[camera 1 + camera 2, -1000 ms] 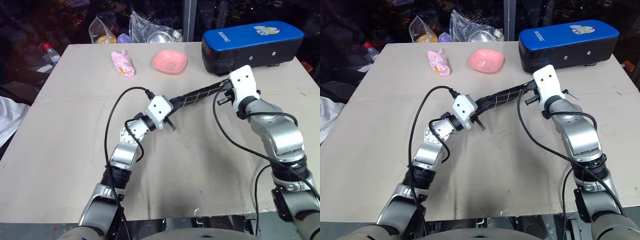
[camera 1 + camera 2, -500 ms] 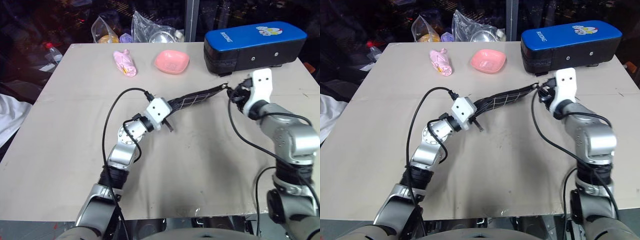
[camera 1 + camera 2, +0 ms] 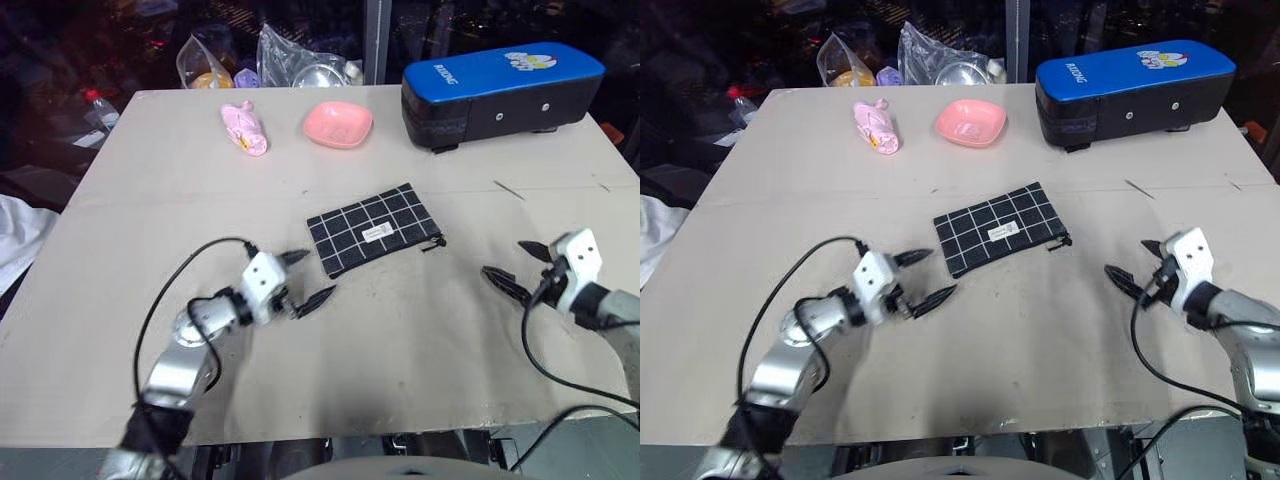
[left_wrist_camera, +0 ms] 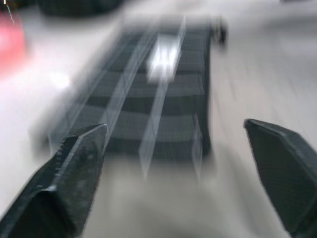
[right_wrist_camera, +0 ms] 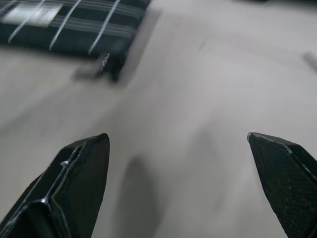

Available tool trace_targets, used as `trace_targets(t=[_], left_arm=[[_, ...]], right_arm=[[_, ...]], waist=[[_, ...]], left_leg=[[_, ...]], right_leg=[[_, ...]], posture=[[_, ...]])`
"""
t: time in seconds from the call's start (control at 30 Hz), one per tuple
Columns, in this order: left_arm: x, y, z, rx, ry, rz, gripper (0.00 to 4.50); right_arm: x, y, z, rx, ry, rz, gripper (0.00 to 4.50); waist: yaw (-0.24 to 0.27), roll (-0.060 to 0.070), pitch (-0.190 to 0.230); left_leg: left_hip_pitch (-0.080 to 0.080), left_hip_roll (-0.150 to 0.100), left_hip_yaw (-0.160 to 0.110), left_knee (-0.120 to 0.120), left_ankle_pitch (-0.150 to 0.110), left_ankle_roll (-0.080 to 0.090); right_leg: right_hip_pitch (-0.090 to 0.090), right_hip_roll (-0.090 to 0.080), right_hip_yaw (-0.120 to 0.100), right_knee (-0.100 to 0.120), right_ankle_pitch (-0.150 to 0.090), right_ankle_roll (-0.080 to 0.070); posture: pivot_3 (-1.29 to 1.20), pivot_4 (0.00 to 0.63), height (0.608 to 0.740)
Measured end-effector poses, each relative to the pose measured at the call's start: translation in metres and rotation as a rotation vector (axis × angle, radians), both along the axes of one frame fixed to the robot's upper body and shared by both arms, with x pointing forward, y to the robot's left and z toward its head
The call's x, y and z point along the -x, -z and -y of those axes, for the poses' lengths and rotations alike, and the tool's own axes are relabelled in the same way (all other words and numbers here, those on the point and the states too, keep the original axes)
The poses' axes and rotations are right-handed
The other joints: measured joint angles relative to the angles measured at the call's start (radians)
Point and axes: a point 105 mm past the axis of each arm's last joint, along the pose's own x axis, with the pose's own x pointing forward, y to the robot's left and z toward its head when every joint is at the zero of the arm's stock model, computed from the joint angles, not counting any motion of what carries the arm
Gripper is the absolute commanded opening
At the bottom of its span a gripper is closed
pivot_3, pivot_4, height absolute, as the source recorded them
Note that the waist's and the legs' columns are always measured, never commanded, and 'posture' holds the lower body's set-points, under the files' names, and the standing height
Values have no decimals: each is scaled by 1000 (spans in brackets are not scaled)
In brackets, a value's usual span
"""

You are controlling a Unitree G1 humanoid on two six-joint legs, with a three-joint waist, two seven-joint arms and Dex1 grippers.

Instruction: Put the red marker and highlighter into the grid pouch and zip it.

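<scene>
The grid pouch (image 3: 376, 228) lies flat on the desk (image 3: 150, 200), well short of the blue-topped case (image 3: 503, 88) at the back edge, with neither arm touching it. Its long axis runs on a slant, the end nearer the left gripper (image 3: 303, 279) sitting closer to the robot, the far end tipped toward the case. A white label (image 3: 377, 231) shows near the pouch's middle, and the zipper pull (image 3: 433, 242) sticks out at the corner that faces the right gripper (image 3: 518, 267).

Both sets of jaws stand wide apart and hold nothing. The left gripper hovers just beside the pouch's near corner, its jaws aimed along the pouch's length, as the left wrist view confirms with the grid fabric lying straight ahead between the two fingers (image 4: 69, 173). The right gripper sits farther off, well apart from the pouch, with bare desk between its jaws and the zipper pull; in the right wrist view the pull end appears off to one side of the line the fingers (image 5: 74, 178) point along.

Neither the red marker nor the highlighter can be seen on the desk; judging by that and by the pouch lying closed along its visible edge, they are likely inside already, though this cannot be confirmed. If any further handling is needed, the left arm is the nearer one to the fabric, while the right arm faces the zipper end.

Beyond the pouch, beside the case, rest a pink dish (image 3: 338, 123) and a pink wrapped item (image 3: 246, 128).
</scene>
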Motion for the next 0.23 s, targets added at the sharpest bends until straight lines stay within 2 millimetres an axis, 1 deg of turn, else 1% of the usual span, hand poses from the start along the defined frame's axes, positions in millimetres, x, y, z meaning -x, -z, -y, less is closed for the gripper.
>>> trace_targets(t=[0.1, 0.23], left_arm=[[17, 7, -3, 17, -31, -76, 4477], [27, 11, -3, 12, -67, -113, 4477]], right_arm=[[12, 12, 6, -19, -84, -13, 4500], [20, 21, 18, 3, -146, -25, 4500]], waist=[[4, 0, 0], [4, 0, 0]], left_leg=[[0, -1, 1, 1, 0, 1], [4, -2, 0, 1, 0, 1]], right_leg=[[1, -2, 1, 0, 0, 0], [5, -1, 1, 0, 0, 0]], posture=[[0, 150, 738], [0, 150, 738]])
